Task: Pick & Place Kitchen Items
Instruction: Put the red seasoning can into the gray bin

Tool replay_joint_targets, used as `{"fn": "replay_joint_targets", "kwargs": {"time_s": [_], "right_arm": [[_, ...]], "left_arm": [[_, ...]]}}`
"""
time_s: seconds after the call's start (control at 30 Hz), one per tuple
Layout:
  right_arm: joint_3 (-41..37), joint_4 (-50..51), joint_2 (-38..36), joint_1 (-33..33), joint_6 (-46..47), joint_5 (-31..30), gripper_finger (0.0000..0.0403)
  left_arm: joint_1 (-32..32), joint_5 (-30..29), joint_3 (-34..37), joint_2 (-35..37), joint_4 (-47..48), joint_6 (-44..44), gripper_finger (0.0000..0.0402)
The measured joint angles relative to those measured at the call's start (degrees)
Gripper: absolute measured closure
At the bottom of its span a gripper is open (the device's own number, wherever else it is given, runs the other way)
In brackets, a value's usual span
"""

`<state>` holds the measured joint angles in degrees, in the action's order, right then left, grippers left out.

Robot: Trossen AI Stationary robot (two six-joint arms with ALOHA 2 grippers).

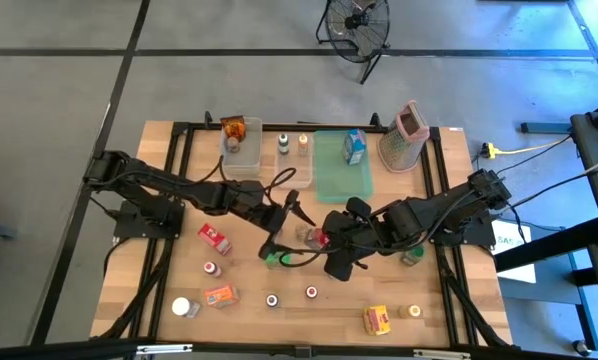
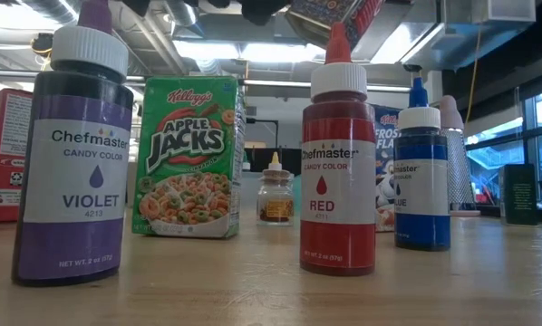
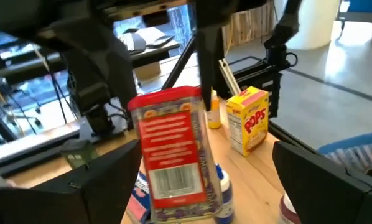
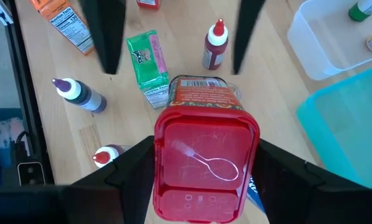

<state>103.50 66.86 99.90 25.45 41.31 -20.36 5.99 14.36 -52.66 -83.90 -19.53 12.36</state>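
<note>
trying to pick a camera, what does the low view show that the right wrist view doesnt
Only the low view shows the labels side-on: Chefmaster violet bottle, blue bottle, Apple Jacks box.
Only the right wrist view shows the right hand shut on the red-lidded spice jar, plus the clear bin.
Both show the red bottle and the wooden table.

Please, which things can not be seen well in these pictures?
- Red-lidded spice jar: label print blurred in the left wrist view.
- Frosted Flakes box: low view, half hidden behind the red bottle.
</note>
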Motion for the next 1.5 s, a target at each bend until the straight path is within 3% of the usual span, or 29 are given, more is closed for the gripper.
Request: {"fn": "replay_joint_targets", "kwargs": {"time_s": [0.13,0.3,0.5,0.83,1.17,1.5], "right_arm": [[0.0,-0.6,0.0,-0.3,-0.4,0.0,0.0168],[0.0,-1.8,0.1,-0.8,-1.9,0.0,0.0168],[0.0,-2.3,0.9,-2.2,-3.3,0.9,0.0168],[0.0,-4.7,1.6,-4.1,-6.8,3.0,0.0168],[0.0,-6.0,1.7,-5.0,-9.2,3.0,0.0168],[0.0,-5.9,1.7,-5.2,-9.3,3.1,0.0168]], "left_arm": [[-1.1,-2.6,0.0,0.0,-0.5,-4.4,0.0043],[-2.4,-1.8,0.0,0.0,-1.5,-8.7,0.0044],[-2.4,1.6,0.0,0.0,-2.1,-8.8,0.0043],[-3.5,1.2,0.0,0.0,-0.8,-12.2,0.0044],[-3.9,4.2,0.0,-4.4,-2.8,-12.3,0.0045],[-3.9,4.4,0.0,-4.1,-3.4,-10.7,0.0044]]}}
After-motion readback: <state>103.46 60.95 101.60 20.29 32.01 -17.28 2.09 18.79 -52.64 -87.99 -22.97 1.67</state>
